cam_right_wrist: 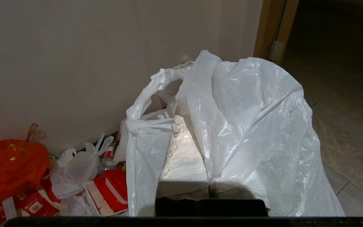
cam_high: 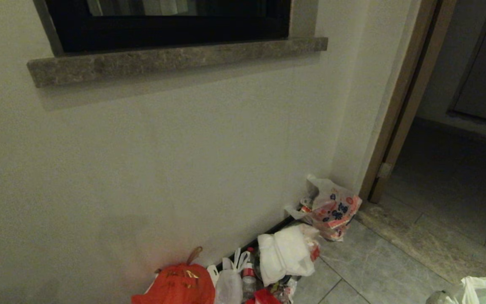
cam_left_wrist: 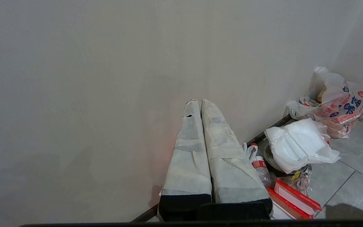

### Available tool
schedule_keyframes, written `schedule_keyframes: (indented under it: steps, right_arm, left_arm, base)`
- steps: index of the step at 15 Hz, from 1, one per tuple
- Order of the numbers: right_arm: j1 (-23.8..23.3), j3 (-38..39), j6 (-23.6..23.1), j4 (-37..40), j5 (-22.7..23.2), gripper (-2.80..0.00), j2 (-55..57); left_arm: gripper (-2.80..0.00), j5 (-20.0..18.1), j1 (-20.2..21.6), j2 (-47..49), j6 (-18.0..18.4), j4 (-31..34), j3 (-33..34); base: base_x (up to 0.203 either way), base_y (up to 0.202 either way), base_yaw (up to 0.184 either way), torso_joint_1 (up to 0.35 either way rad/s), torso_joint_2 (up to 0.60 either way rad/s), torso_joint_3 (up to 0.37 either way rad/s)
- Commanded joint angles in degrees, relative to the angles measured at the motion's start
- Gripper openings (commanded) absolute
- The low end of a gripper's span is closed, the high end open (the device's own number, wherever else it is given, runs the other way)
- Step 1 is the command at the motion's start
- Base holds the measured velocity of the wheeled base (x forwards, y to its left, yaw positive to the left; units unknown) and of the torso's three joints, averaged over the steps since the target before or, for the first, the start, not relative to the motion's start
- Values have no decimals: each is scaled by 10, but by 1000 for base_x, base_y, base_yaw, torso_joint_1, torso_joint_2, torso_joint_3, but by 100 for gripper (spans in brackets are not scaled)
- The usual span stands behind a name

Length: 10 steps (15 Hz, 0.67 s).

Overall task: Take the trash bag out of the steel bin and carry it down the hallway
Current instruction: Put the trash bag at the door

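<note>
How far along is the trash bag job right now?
Done: the trash bag is out, draped over the shut right gripper; no bin in view. In hand: it hangs by the litter pile near the doorway. Left: carrying it on. Left gripper is shut, empty.

Trash bag (cam_right_wrist: 247, 126): thin, crinkled, translucent white plastic. Wall (cam_high: 163, 147): matt off-white plaster. Floor tiles (cam_high: 373, 261): smooth grey marbled stone. Window sill (cam_high: 175, 61): rough speckled stone. Door frame (cam_high: 407, 93): wood
</note>
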Motion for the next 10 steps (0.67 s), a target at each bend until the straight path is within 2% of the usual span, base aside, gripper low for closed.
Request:
schedule_keyframes:
  steps: [1,6,10]
  right_arm:
    - [0,0,0,0,0,-280,0]
    - [1,0,0,0,0,-280,1]
    - [0,-1,0,0,0,-280,0]
  left_arm:
    - [-280,0,0,0,0,0,0]
    - [-280,0,0,0,0,0,1]
    - [-280,0,0,0,0,0,1]
  base:
    - [0,0,0,0,0,0]
    - [0,0,0,1,-29,-29]
    - [0,0,0,29,-356,-313]
